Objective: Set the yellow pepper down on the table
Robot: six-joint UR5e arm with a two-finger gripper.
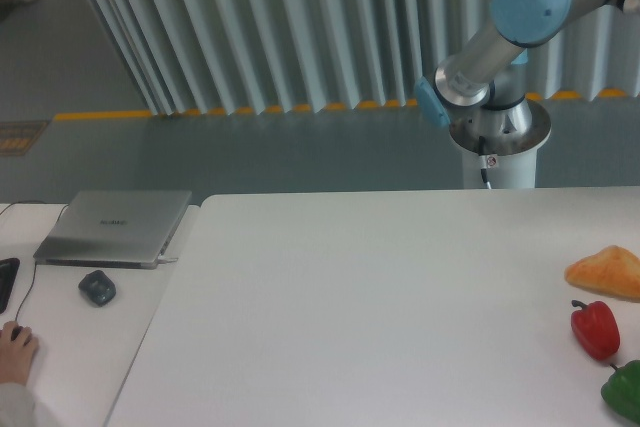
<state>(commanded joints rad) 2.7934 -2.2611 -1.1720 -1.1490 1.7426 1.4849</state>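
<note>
The yellow pepper is out of view. The large white table [380,297] fills the lower part of the camera view. Only the arm's base and elbow joints [500,37] show at the top right, behind the table's far edge. The gripper itself lies outside the frame, so its state is not visible.
A pale orange wedge-shaped lump [606,272], a red pepper [596,328] and a green pepper [626,390] lie along the table's right edge. At the left, a separate white desk [60,347] holds a closed laptop [115,226], a mouse [97,288] and a person's hand [15,350].
</note>
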